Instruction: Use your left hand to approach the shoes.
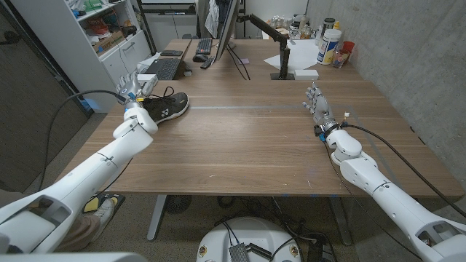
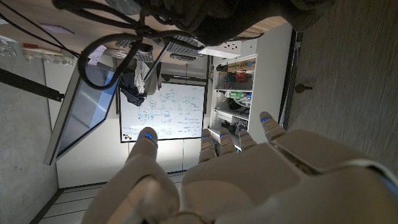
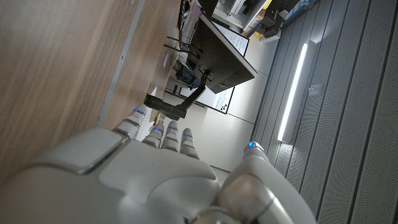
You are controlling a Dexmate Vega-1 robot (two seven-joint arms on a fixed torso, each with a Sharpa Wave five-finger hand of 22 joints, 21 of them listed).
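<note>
1 black lace-up sneaker (image 1: pixel 166 108) with white logo visible, on the wooden table's (image 1: pixel 240 145) far-left part. Left hand (image 1: pixel 135 91) right at its heel end, fingers spread, gripping nothing. Right hand (image 1: pixel 317 102) well apart over the table's right side, fingers extended, holding nothing.

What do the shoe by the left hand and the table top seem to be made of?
The shoe: black, matte upper, probably fabric or mesh with a white printed logo and a laced front; the weave is too small to confirm. The table: wood or wood-look laminate, brown grain streaks with a low sheen; which of the two cannot be told.
</note>
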